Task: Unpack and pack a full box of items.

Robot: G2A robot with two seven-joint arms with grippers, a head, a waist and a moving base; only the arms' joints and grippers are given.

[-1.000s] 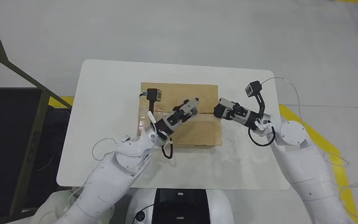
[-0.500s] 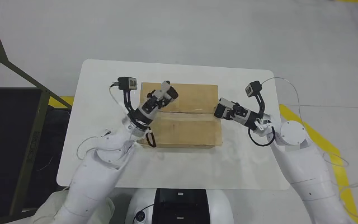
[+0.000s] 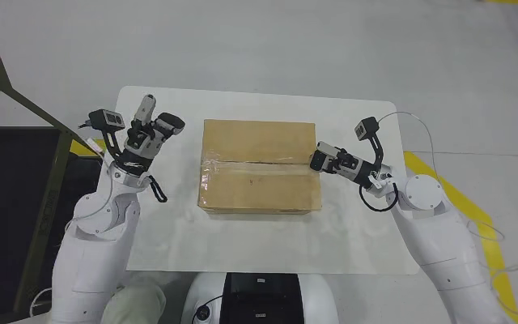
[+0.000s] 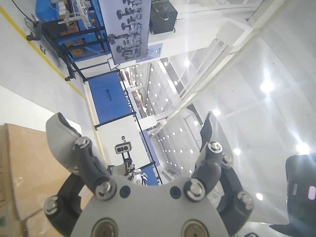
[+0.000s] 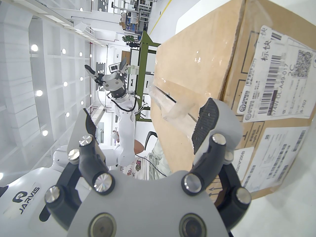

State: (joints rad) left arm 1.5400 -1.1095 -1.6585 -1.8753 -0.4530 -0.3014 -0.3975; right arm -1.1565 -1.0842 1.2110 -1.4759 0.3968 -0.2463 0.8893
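**Top view.** A closed cardboard box (image 3: 259, 166) lies near the middle of the white bench (image 3: 356, 235). Its two top flaps meet in a lengthwise seam covered by clear tape (image 3: 251, 164).

The right pincer (image 3: 317, 159) sits at the box's right end, level with the seam. The left pincer (image 3: 158, 115) is over the bench's far left corner, well apart from the box.

**Right wrist view.** The right pincer (image 5: 148, 117) is spread wide and holds nothing. One ribbed pad (image 5: 205, 122) stands just beside the upper edge of the box (image 5: 197, 62), where a loose, crumpled end of the tape (image 5: 172, 110) lifts off the seam. Whether the pad touches cardboard or tape cannot be told. The other finger stands free of the box. Printed labels (image 5: 279, 75) cover the end face nearest this pincer.

**Left wrist view.** The left pincer (image 4: 133, 124) is also spread wide and empty, and it points up toward the ceiling. A corner of the box (image 4: 24, 154) shows beyond one finger, apart from it.
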